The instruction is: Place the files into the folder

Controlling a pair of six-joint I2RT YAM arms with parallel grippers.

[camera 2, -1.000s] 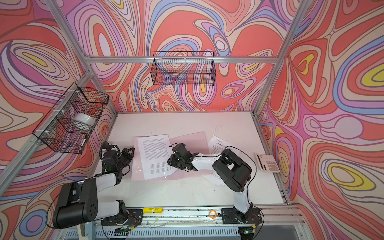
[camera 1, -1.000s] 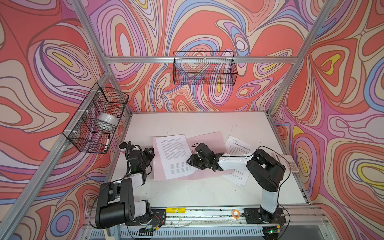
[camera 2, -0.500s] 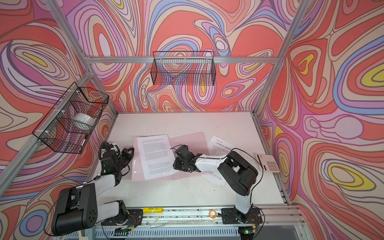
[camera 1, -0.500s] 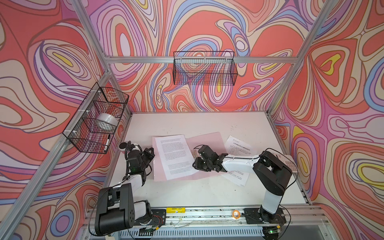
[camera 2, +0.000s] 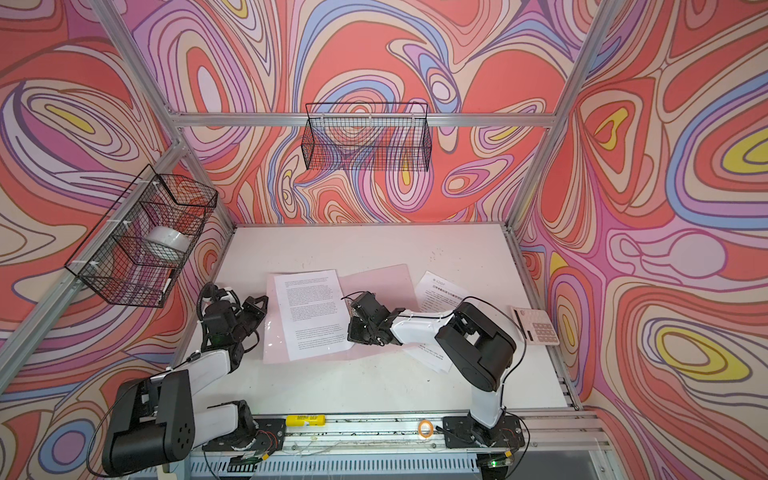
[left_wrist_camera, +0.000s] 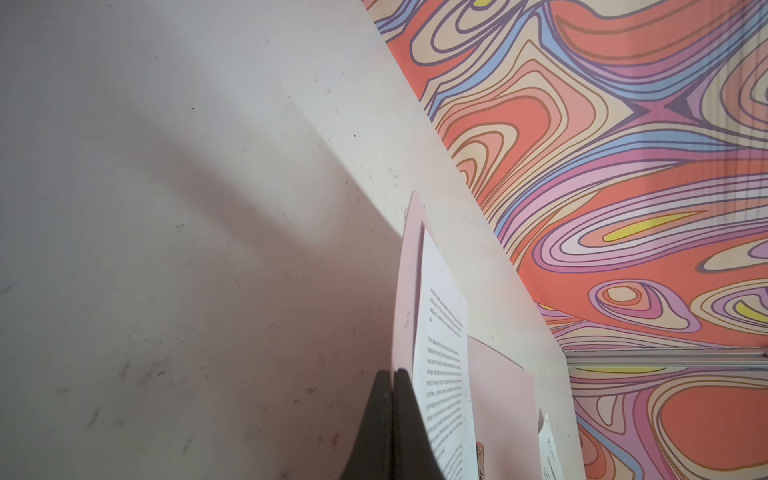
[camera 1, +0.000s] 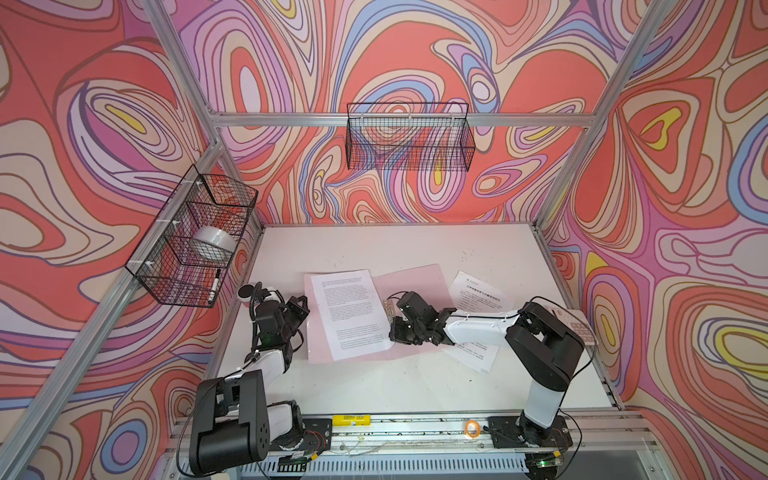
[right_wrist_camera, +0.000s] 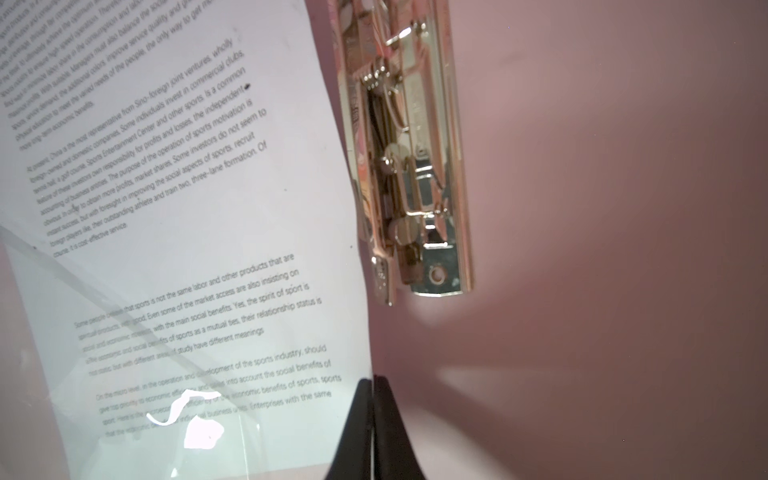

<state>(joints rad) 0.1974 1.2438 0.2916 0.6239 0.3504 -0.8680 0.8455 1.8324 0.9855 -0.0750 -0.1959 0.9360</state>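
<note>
The pale pink folder (camera 1: 415,286) lies open at the middle of the table (camera 1: 374,245). A printed sheet (camera 1: 351,311) rests on its 9 o'clock half. A second sheet (camera 1: 478,297) lies at the folder's 3 o'clock side, partly under the right arm.

The right gripper (right_wrist_camera: 373,381) is pinched together on the printed sheet's edge, just short of the metal clip (right_wrist_camera: 409,166) at the spine. The left gripper (left_wrist_camera: 392,374) is closed on the folder's outer 9 o'clock edge, which curls upward.

**Risks**
- The sheet already bows. A push toward 9 o'clock would likely buckle or crease it rather than slide it.
- A lift toward the spine could snag its edge on the clip.
- If the thin folder edge slips from the left pinch, the whole folder may skate.
- The right forearm could drag the second sheet.

**Writing**
- The printed sheet is in English: "Sino-foreign joint ventures", "Sports Entertainment Center", "the spirit of sport".
- The second sheet's heading is too small to read.
- The calculator (camera 2: 536,326) at 3 o'clock shows no legible brand.
</note>
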